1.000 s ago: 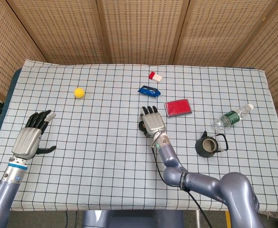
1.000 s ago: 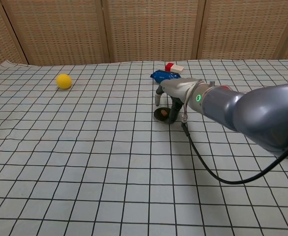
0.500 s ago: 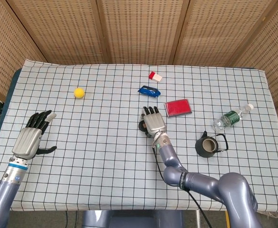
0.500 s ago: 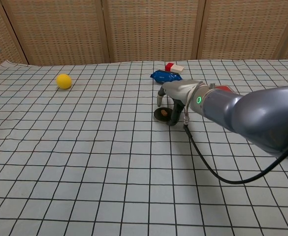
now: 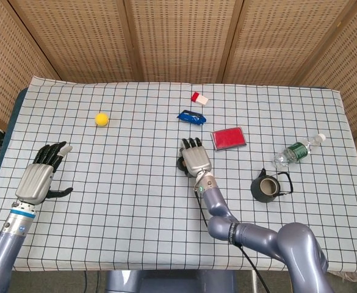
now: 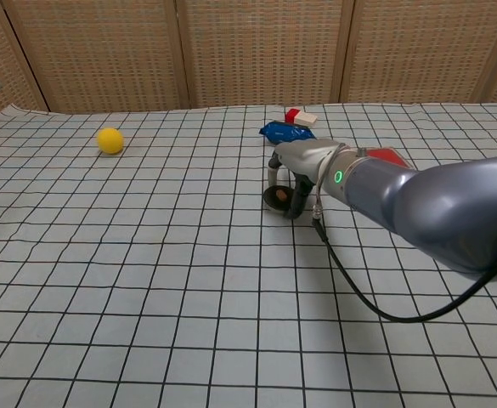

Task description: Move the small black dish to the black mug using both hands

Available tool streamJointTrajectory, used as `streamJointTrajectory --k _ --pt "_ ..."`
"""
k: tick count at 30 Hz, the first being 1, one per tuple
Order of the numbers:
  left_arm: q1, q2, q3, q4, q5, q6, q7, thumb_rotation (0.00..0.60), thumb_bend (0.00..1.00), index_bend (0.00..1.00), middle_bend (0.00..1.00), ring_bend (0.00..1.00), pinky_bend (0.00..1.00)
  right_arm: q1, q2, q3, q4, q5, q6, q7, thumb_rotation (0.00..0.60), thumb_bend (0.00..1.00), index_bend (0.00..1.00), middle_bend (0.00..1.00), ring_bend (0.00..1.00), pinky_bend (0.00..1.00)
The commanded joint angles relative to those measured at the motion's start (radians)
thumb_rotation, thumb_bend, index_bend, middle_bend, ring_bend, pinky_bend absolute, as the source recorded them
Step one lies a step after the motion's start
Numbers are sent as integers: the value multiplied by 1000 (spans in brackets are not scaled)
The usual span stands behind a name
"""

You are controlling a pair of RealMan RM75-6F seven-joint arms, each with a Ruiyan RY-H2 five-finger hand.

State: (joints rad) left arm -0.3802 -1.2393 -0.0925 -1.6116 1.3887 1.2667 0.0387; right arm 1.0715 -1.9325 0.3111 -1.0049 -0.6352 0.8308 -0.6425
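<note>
The small black dish [image 6: 278, 197] lies on the checked cloth near the table's middle, with something brown inside it; in the head view only the dish's edge [image 5: 180, 163] shows from under my right hand [image 5: 195, 156]. My right hand [image 6: 296, 172] hovers over the dish with its fingers hanging down on either side of it, and the dish rests on the table. The black mug [image 5: 266, 188] stands to the right, apart from the dish. Far to the left, my left hand [image 5: 41, 175] is held over the cloth, fingers apart, holding nothing.
A yellow ball [image 5: 101, 119] sits at the back left. Behind the dish lie a blue packet [image 5: 191, 116], a red and white block [image 5: 199, 97] and a flat red box [image 5: 228, 138]. A water bottle [image 5: 298, 150] lies beyond the mug.
My right hand has shifted slightly left and lower over the dish, its thumb coming down closer beside it. The dish has shifted slightly left; my left hand has not moved.
</note>
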Motion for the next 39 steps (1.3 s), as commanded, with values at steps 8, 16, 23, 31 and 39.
streamJointTrajectory --k 8,16,23,31,39 --pt "9 4 -1 -9 16 18 5 600 122 79 0 0 0 -87 144 -25 -243 -63 161 -28 600 454 433 137 0 1" --pt "24 18 -12 -22 25 50 -14 600 122 79 0 0 0 -221 349 -75 -484 -96 317 -45 600 453 433 131 0 0" --pt "31 19 -15 -30 25 62 6 600 121 79 0 0 0 -315 460 -118 -578 -132 360 8 600 452 433 124 0 0" --pt "37 19 -10 -41 40 70 18 600 121 79 0 0 0 -382 495 -163 -592 -171 366 59 600 451 435 120 0 0" --pt "38 16 -8 -43 47 70 26 600 120 80 0 0 0 -421 511 -172 -596 -199 372 85 600 453 441 120 0 0"
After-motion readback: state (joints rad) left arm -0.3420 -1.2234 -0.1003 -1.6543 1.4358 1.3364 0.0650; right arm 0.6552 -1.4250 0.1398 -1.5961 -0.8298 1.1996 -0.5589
